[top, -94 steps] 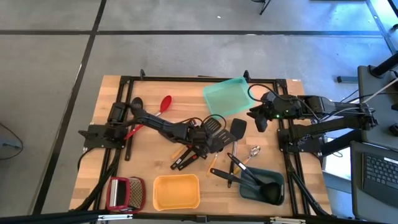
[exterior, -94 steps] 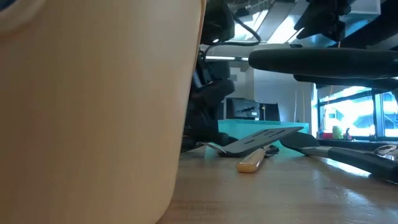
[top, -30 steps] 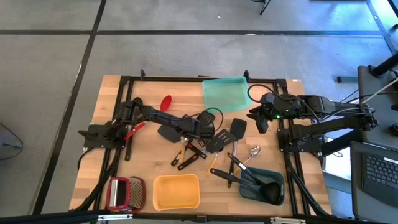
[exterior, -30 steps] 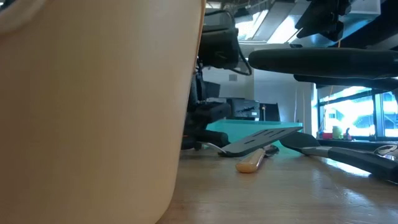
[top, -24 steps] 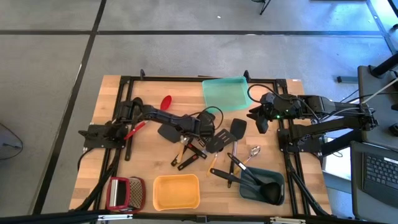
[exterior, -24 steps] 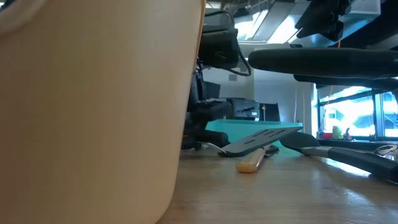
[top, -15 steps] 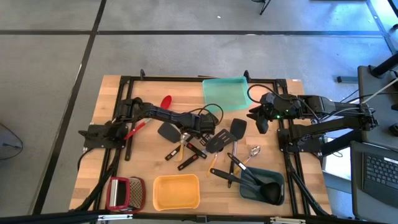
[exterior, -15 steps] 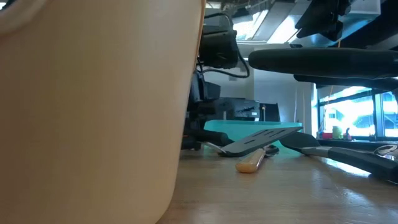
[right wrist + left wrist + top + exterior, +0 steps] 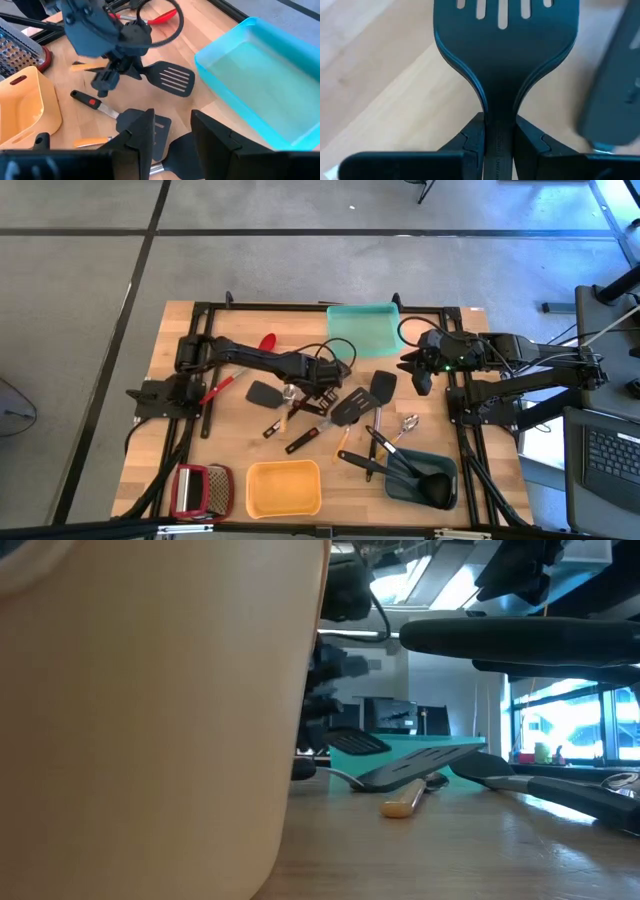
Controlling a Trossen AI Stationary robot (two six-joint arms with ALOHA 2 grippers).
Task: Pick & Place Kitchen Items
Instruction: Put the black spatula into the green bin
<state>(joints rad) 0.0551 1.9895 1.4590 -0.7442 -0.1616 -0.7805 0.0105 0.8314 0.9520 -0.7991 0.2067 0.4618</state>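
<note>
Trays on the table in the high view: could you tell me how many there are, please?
3. The teal tray sits at the table's far edge, the yellow tray at the near edge in the middle, and the grey-blue tray, holding black utensils, at the near right. None seems hidden.

Light falls evenly from overhead, with soft, short shadows on the wooden table (image 9: 170, 360). In the low view a yellow tray (image 9: 150, 710) fills the near half, out of focus, while bright windows (image 9: 570, 735) behind glare white (probably daylight). In the left wrist view the slotted spatula (image 9: 505, 45) sits sharp against blurred surroundings.
</note>
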